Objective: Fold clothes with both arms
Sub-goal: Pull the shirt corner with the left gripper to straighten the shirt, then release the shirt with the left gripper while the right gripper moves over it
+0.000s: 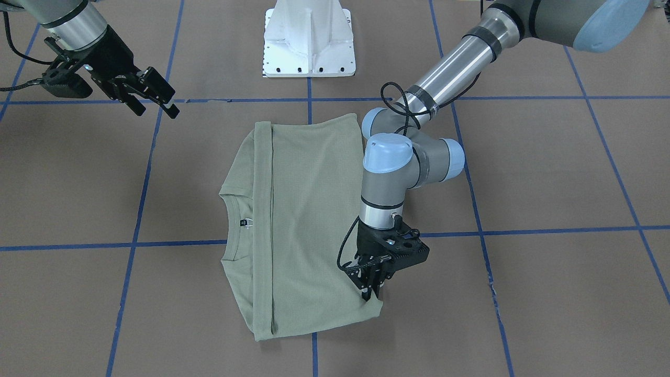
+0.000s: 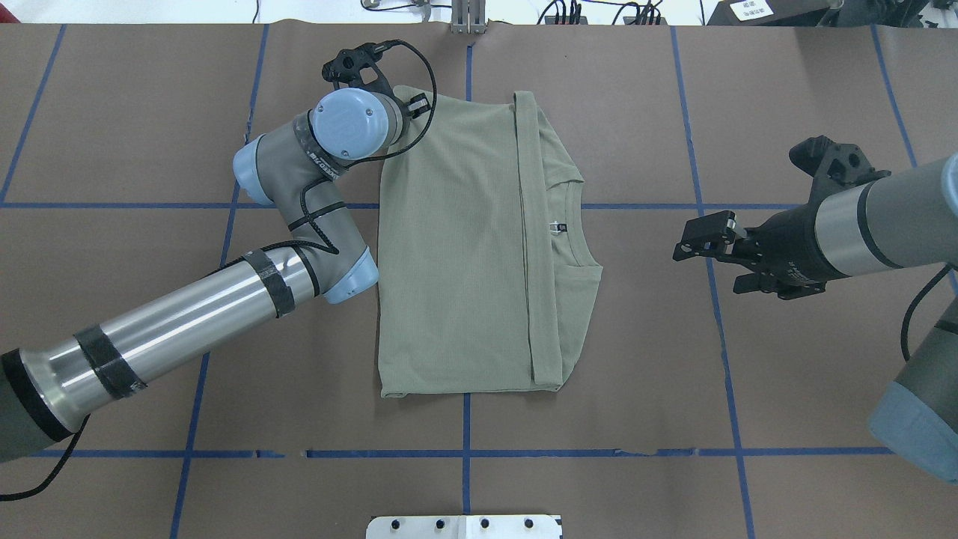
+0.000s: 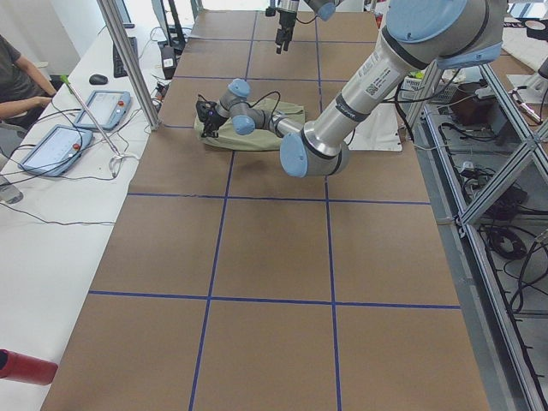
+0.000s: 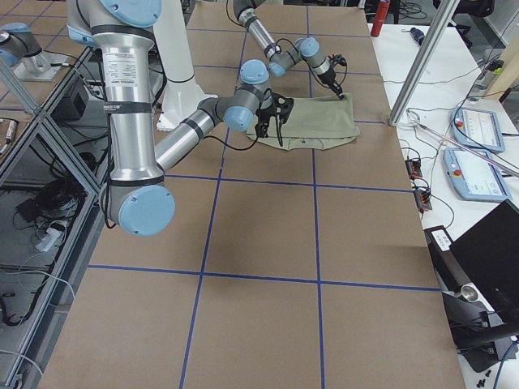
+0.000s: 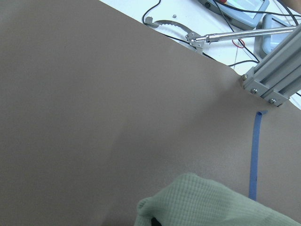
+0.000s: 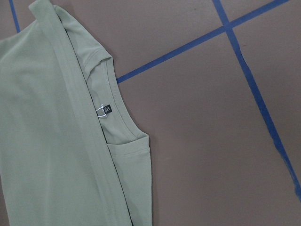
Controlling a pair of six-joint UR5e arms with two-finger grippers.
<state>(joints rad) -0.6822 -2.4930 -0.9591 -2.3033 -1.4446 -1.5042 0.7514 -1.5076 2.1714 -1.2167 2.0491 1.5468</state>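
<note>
The pale sage-green shirt (image 1: 309, 220) (image 2: 456, 262) lies flat on the brown table, folded into a rectangle. Its neck label (image 6: 107, 109) faces up on my right-hand side. My left gripper (image 1: 372, 290) slants down at the shirt's far corner on my left side, fingers pinched together on the fabric. The left wrist view shows that corner (image 5: 211, 202) bunched up around a dark fingertip (image 5: 153, 221). My right gripper (image 1: 157, 111) (image 2: 707, 262) hovers open above bare table, well off the neck side, holding nothing.
The white pedestal (image 1: 309, 42) stands at the robot's side of the table. Blue tape lines (image 2: 464, 453) grid the brown surface. An aluminium post (image 5: 273, 80) and tablets (image 3: 103, 107) lie past the far edge, where a person (image 3: 17, 73) sits.
</note>
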